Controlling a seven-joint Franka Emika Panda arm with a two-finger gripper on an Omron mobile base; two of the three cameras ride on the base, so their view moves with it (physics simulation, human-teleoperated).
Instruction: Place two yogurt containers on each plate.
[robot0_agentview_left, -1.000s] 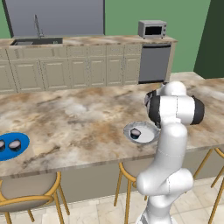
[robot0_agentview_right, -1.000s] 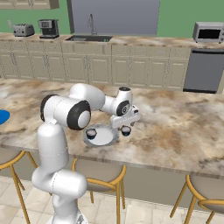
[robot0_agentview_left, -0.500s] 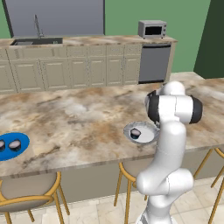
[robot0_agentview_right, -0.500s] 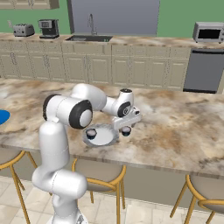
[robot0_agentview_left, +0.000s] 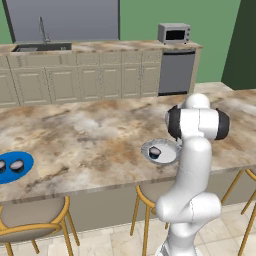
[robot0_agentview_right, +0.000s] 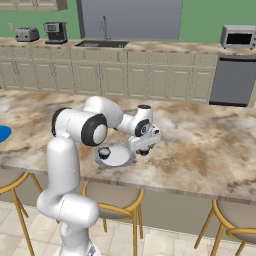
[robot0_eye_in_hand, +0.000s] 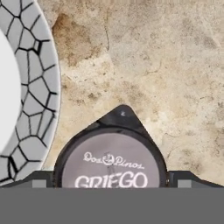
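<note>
We see our hand (robot0_agentview_right: 144, 151) open over a yogurt container (robot0_eye_in_hand: 112, 159), just beside the grey-white plate's (robot0_agentview_right: 116, 158) rim, low over the tabletop (robot0_agentview_right: 200, 145) near its front edge.

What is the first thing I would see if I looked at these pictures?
The big white robot arm bending over the marble counter. Its gripper sits over a little yogurt cup just beside the grey plate, which already has one cup. Far off sits a bright blue plate with two cups.
</note>
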